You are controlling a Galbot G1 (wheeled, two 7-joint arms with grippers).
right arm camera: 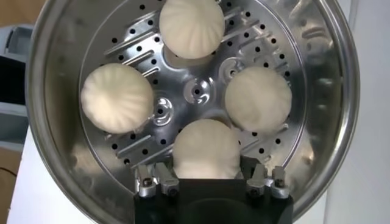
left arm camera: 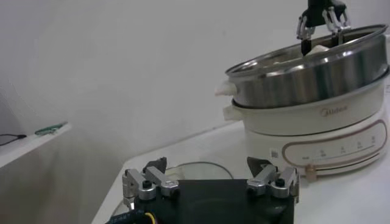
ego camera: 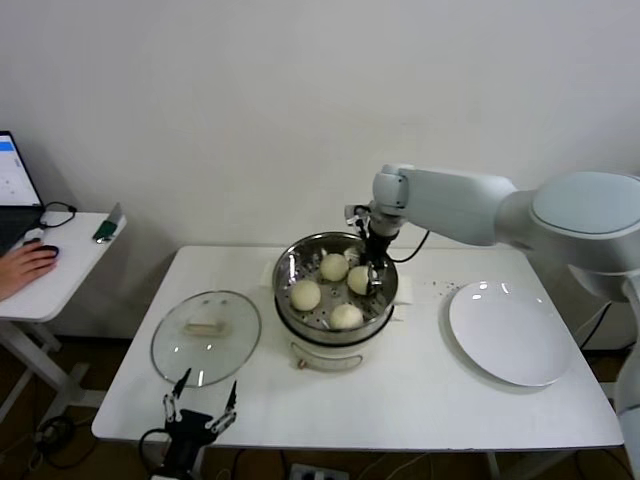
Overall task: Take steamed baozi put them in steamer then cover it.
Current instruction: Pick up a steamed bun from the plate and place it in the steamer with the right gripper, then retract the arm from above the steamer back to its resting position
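Our right hand [ego camera: 372, 268] hangs inside the steamer [ego camera: 288, 285] at frame centre, fingers parted widely around the fourth of the steamed baozi [right arm camera: 205, 149]. Our left hand [ego camera: 200, 404] waits wide open at lower left, near the cover [ego camera: 206, 337] lying on the white counter [ego camera: 400, 390]; a plain pale wall [ego camera: 250, 100] fills the top.

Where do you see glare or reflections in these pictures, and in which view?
Head view: ceiling light glints on the white plate and the cover. Left wrist view: the steamer wall mirrors the room in bright bands. Right wrist view: its tray shines around the baozi, at the right claw.
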